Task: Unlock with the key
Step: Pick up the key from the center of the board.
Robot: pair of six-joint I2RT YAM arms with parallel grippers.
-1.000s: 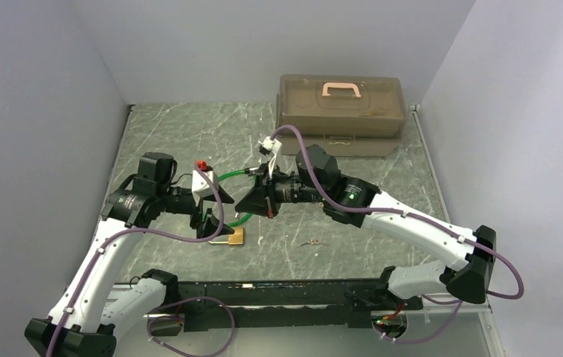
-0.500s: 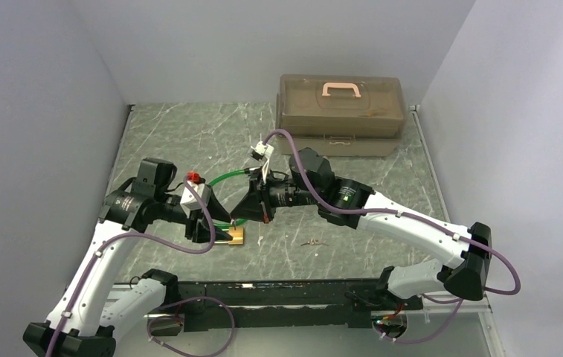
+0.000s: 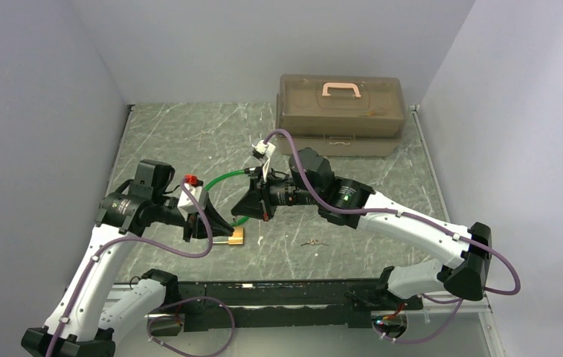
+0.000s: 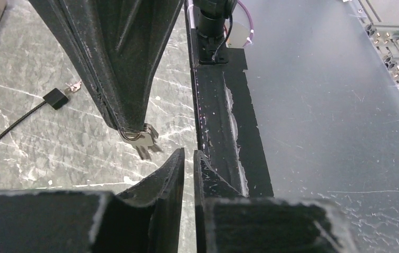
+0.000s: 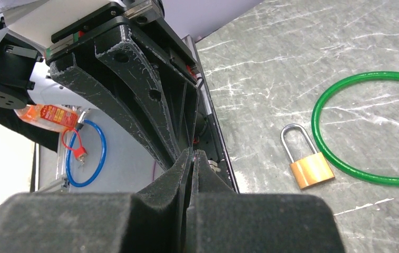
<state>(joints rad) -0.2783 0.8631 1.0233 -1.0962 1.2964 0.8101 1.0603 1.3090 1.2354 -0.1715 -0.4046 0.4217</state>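
The key (image 4: 143, 140), in a small silver bunch on a ring, hangs from the tip of my right gripper (image 5: 193, 153), which is shut on it above the table. In the left wrist view, my left gripper (image 4: 188, 154) sits just right of and below the bunch. Its jaws are nearly together, with a slim gap and nothing between them. The brass padlock (image 3: 235, 236) lies flat on the table beside both grippers, shackle closed. The right wrist view shows the padlock (image 5: 311, 167) next to a green ring (image 5: 368, 77).
A brown toolbox (image 3: 341, 111) stands at the back. A black rail (image 3: 285, 286) runs along the near table edge. A loose bit of silver metal (image 3: 310, 243) lies on the table right of the padlock, by a small black block (image 4: 56, 98) on a thin cable. White walls close in on both sides.
My left gripper's jaws have come from wide apart to almost together, and that arm has moved slightly toward the near table edge. My right gripper stayed almost still with the keys.
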